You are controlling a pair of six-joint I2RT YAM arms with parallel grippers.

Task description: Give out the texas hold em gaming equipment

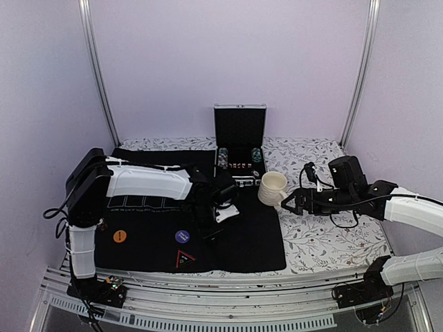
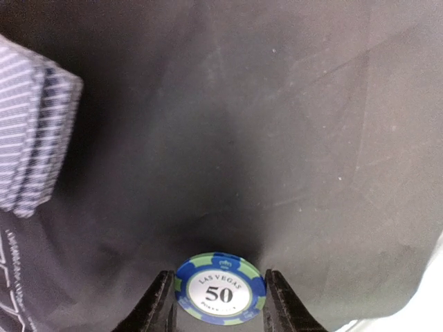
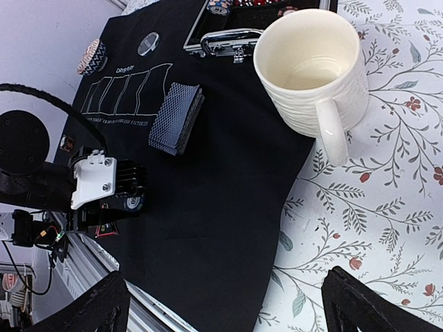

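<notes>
Near edge of tabletop: a black mat [image 1: 263,242] is covering the left and middle. An orange button [image 1: 120,236] and a purple button [image 1: 182,236] are lying flat on it, well apart, and a small red triangular marker [image 1: 184,260] is sitting nearer the edge by the purple one.

Mid-mat: the left gripper [image 2: 220,280] is pointing down at the cloth, jaws drawn narrow on a poker chip [image 2: 220,288], blue and green rimmed, marked 50. The fingers are pressing its rim from both sides. I cannot tell whether the chip is resting on the mat or lifted clear. The deck of cards [image 3: 176,117] is lying face down just beyond, squared up, beside the printed card boxes, which are showing nothing in them.

Right of the mat: the right gripper [image 3: 225,304] is hovering over the floral cloth, jaws spread wide and holding nothing, facing a cream mug [image 3: 311,69] that is standing upright at the mat's right edge.

Far side: the open case [image 1: 240,124] is sitting mid-tabletop with chip rows inside. A patterned bowl and a pale disc [image 3: 147,43] are lying toward the mat's far left corner.

Judgement: distribution is looking partly done. Buttons are out and one chip is in hand. No cards are dealt, and most chips are waiting in the case.
</notes>
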